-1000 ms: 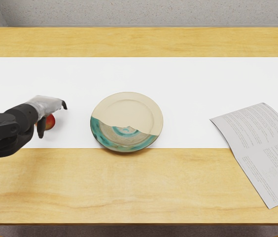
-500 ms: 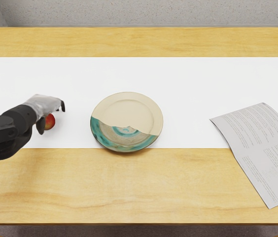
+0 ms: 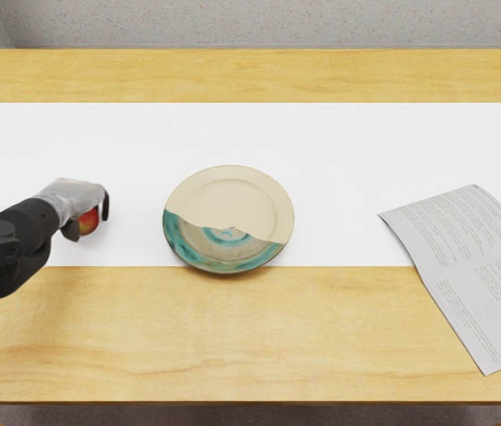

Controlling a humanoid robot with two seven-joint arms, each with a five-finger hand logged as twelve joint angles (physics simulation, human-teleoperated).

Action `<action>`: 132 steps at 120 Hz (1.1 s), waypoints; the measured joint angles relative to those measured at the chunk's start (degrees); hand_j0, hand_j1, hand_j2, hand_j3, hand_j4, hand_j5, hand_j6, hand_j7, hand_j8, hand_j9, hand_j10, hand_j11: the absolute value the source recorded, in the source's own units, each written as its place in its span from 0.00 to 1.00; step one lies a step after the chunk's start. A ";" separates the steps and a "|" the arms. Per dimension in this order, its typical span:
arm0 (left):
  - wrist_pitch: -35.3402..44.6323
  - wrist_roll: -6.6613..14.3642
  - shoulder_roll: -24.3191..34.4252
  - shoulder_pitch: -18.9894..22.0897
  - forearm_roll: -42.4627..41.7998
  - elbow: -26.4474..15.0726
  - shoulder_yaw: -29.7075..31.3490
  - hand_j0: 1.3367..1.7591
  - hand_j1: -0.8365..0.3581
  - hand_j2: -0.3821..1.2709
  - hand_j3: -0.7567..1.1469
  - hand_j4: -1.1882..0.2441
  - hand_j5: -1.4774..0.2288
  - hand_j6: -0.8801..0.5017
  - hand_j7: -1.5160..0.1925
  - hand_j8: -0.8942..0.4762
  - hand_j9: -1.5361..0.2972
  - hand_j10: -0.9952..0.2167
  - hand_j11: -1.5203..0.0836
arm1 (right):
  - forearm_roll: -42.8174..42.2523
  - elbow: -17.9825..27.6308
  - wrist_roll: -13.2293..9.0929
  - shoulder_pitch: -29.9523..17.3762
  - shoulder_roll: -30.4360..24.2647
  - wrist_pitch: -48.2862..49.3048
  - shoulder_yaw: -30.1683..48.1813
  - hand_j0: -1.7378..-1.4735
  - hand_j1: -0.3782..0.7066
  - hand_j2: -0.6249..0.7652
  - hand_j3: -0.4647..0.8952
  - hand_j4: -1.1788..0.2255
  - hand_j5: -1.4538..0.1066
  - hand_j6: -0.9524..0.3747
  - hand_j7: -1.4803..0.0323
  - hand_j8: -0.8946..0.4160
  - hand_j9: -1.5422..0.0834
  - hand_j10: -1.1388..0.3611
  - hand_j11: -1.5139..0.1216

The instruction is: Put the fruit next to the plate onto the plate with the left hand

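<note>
A small red fruit [image 3: 91, 222] lies on the white table runner, left of the plate [image 3: 233, 182]. The plate is cream with a teal patch on its near side and holds nothing. My left hand [image 3: 87, 219] comes in from the left edge and sits on top of the fruit. Its fingers [image 3: 103, 209] curl down over the fruit's far side and the thumb presses the near side, and much of the red shows between them. The fruit still rests on the runner, about a hand's width from the plate rim. The right arm is out of view.
A white runner [image 3: 322, 151] crosses the wooden table [image 3: 250, 337] from side to side. A printed paper sheet [image 3: 468, 266] lies at the right, half on the runner, half on the wood near the front edge.
The left hand's fingers, stretched out over the fruit a second ago, have curled down and closed around it. The forearm has drawn slightly left. Fruit and plate have not moved.
</note>
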 joint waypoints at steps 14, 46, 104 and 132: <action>-0.31 0.00 0.29 0.00 -0.16 0.08 0.02 0.74 0.42 0.35 0.40 0.35 0.31 0.38 0.34 0.41 0.32 0.38 0.36 | -0.01 0.00 0.00 0.00 0.00 0.00 0.00 0.30 0.07 0.44 0.34 0.81 0.90 0.69 0.95 0.65 0.92 0.74 0.90; -0.63 -0.03 -0.72 -3.22 -0.69 1.32 -0.08 0.72 0.39 0.35 0.40 0.28 0.19 0.47 0.24 0.50 0.22 0.45 0.24 | -0.01 0.00 0.00 0.03 0.00 0.00 0.00 0.30 0.07 0.44 0.34 0.81 0.90 0.69 0.95 0.65 0.92 0.74 0.90; -3.16 -0.10 -17.44 -14.63 -5.30 1.44 -0.45 0.72 0.34 0.45 0.40 0.27 0.12 0.52 0.18 0.56 0.19 0.50 0.20 | -0.05 0.00 0.00 0.21 0.00 0.00 0.07 0.30 0.07 0.44 0.34 0.81 0.90 0.69 0.95 0.65 0.92 0.74 0.90; -3.52 -0.08 -22.12 -13.75 -5.72 1.60 -0.22 0.72 0.37 0.38 0.40 0.27 0.11 0.51 0.17 0.55 0.19 0.48 0.20 | -0.04 0.00 0.01 0.23 0.00 0.00 0.09 0.30 0.07 0.44 0.34 0.81 0.90 0.69 0.95 0.65 0.92 0.74 0.90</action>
